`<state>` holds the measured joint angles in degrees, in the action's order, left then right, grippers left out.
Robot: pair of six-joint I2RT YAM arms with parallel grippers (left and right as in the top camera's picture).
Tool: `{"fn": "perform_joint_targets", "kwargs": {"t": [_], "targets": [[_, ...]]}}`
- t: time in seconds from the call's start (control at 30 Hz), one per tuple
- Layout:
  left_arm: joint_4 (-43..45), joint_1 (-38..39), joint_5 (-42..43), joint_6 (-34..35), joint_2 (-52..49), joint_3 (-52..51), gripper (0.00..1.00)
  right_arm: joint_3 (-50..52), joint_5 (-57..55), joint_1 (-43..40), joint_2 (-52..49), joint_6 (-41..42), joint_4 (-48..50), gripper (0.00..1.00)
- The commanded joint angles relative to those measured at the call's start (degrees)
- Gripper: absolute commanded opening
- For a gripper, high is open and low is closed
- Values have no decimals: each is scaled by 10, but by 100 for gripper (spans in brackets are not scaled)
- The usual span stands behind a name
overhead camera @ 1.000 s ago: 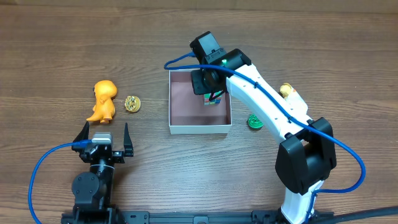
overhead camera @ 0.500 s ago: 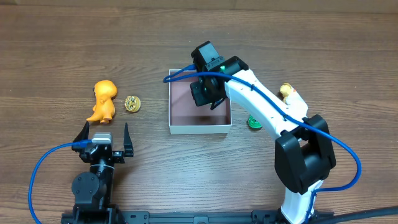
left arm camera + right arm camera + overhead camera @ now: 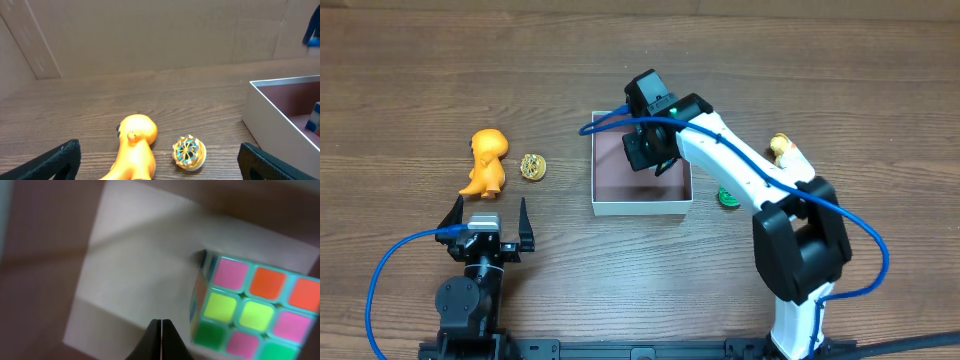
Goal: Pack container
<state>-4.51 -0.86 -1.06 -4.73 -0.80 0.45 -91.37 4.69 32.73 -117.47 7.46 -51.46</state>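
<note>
The container [image 3: 640, 207] is a shallow white-walled box with a pinkish-brown floor at the table's middle; its corner also shows in the left wrist view [image 3: 265, 107]. My right gripper [image 3: 655, 160] hangs over its middle. In the right wrist view the fingers [image 3: 161, 322] are pressed together and empty, close above the container's floor. A colour cube [image 3: 250, 310] lies in the container just right of them, and a sliver shows in the left wrist view [image 3: 315, 117]. My left gripper [image 3: 488, 215] is open and empty near the front left, its fingers [image 3: 159, 145] spread wide.
An orange dinosaur toy [image 3: 486, 160] [image 3: 134, 145] and a small gold wheel-shaped toy [image 3: 533, 166] [image 3: 189, 151] lie left of the container. A green toy [image 3: 728, 196] and a yellow toy [image 3: 780, 146] lie right of it, partly under the right arm.
My right arm has shifted a little down and toward the front over the container. The cube seen under the wrist overhead is now covered by it. The left arm has not moved.
</note>
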Motion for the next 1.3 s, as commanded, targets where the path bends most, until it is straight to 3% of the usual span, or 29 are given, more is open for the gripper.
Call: {"fn": "perform_joint_targets", "kwargs": {"t": [0.0, 1.27], "targets": [[1, -3, 9, 5, 2, -2, 100, 3, 5, 3, -22, -5, 6, 5], [1, -3, 9, 5, 2, -2, 100, 3, -114, 3, -22, -5, 43, 9]]}}
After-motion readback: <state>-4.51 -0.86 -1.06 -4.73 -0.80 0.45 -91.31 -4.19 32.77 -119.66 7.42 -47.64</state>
